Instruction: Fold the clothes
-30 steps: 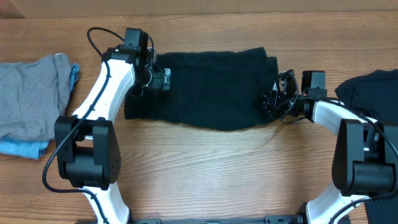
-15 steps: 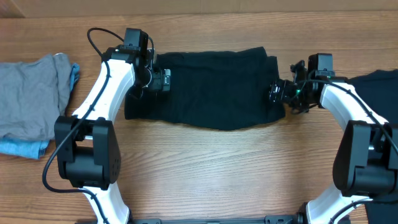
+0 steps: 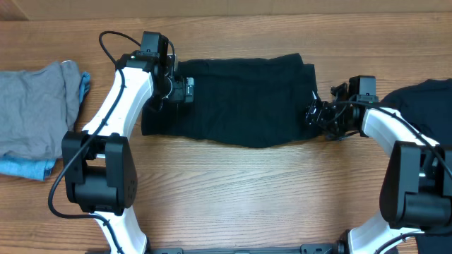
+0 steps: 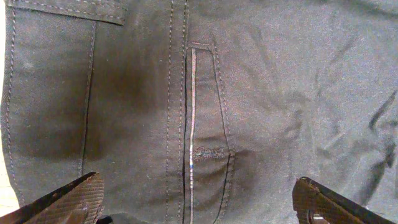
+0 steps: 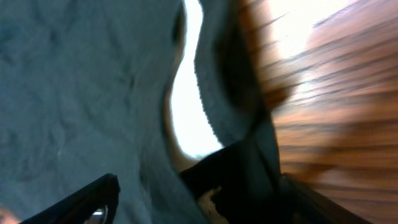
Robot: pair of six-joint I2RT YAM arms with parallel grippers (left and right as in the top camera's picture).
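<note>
Worktop (image 3: 233, 183) of wood carries everything. Past the arm bases, the black garment (image 3: 240, 106) lies across the middle as a flat band, already folded lengthwise. At its right end the right tool (image 3: 316, 113) has its fingers spread and straddles the cloth edge, pinching nothing; its wrist view is blurred. Farther back, the left tool (image 3: 185, 90) hovers over the left end, fingers spread wide. With both ends covered, a crosswise fold is probably next. Aside lie a second black garment (image 3: 424, 99), a grey garment (image 3: 35, 106) and a light-blue garment (image 3: 28, 168).
</note>
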